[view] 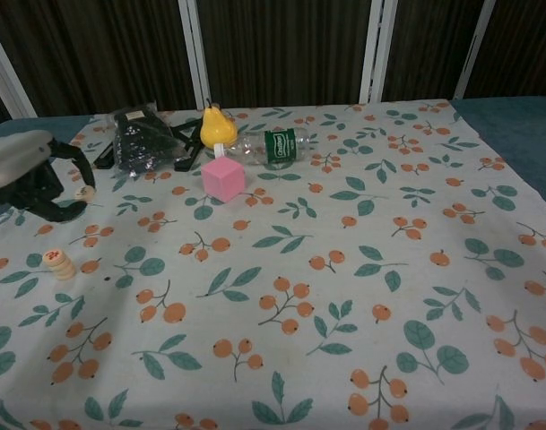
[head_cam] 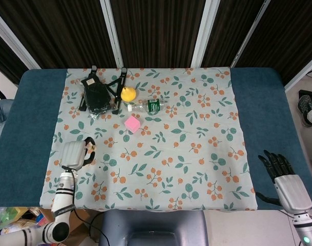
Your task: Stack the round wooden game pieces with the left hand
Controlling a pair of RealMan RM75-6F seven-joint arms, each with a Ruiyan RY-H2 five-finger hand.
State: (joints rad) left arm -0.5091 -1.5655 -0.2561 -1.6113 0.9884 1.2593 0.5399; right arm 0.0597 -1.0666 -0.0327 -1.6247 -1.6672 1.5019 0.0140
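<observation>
The left robot hand [view: 26,175] hangs raised above the left edge of the counter [head_cam: 22,128], fingers curled, pinching one round wooden game piece [view: 86,192] at the fingertips. Below it and slightly toward the front edge, a short stack of round wooden game pieces [view: 57,262] stands upright on the floral cloth [view: 344,296], apart from the hand. In the head view this stack is hidden beneath the hand. Toward the far left corner of the cloth lies a black bag [head_cam: 96,96] with black rods beside it. Just right of it sits a yellow pear-shaped toy [head_cam: 128,94], touching a clear plastic bottle [head_cam: 148,106] lying on its side. A pink cube [head_cam: 132,123] rests just in front of the pear. At the front right corner of the counter, off the cloth, the right robot hand [head_cam: 284,177] holds nothing, dark fingers spread apart
</observation>
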